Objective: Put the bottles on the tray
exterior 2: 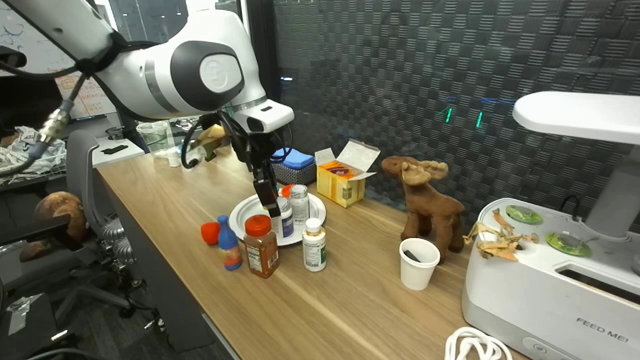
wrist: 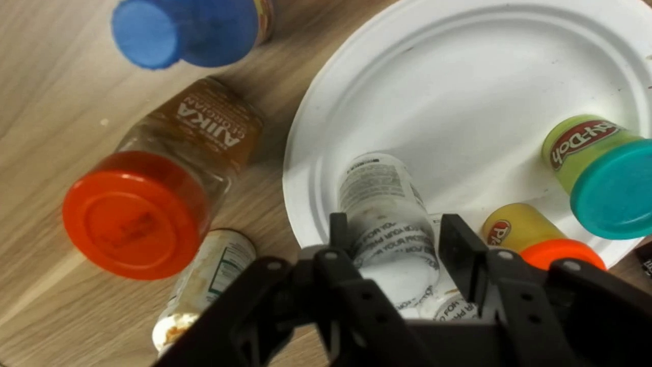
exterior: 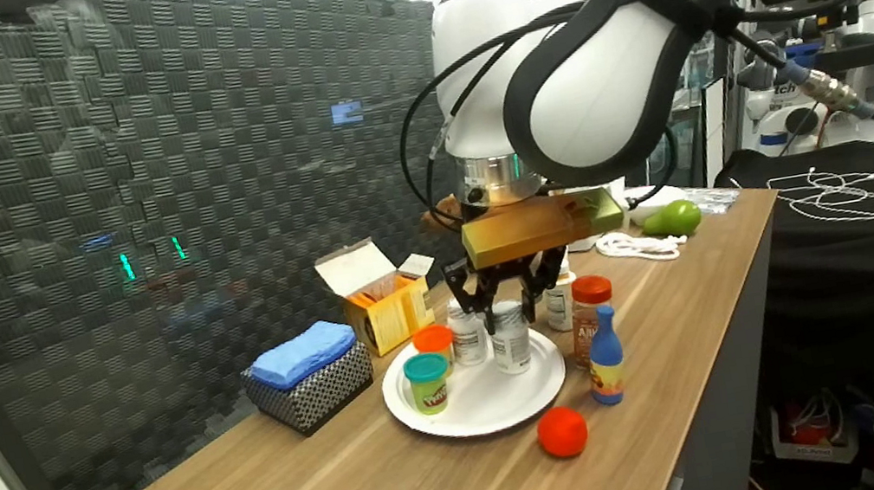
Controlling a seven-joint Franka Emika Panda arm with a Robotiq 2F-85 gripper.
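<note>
My gripper [wrist: 391, 229] is open around the top of a white bottle [wrist: 379, 191] that stands on the tray [exterior: 486, 417], a round white plate. A gap shows between the right-hand finger [wrist: 461, 255] and this bottle; whether the left-hand one touches it I cannot tell. Right beside it on the tray is a second white bottle [exterior: 468, 341]. The tray also holds a teal-capped tub [exterior: 429, 391] and an orange-lidded tub [wrist: 519, 229]. Off the tray stand a red-capped jar [exterior 2: 261, 252], a blue bottle [exterior 2: 229, 245] and a white-capped bottle [exterior 2: 314, 250].
A red ball [exterior: 562, 432] lies by the tray's near rim. Behind the tray are an opened yellow box [exterior: 391, 314] and a dark patterned box [exterior: 319, 386] with a blue cloth. A plush moose [exterior 2: 430, 205], a paper cup [exterior 2: 417, 270] and a white appliance [exterior 2: 540, 300] stand farther along.
</note>
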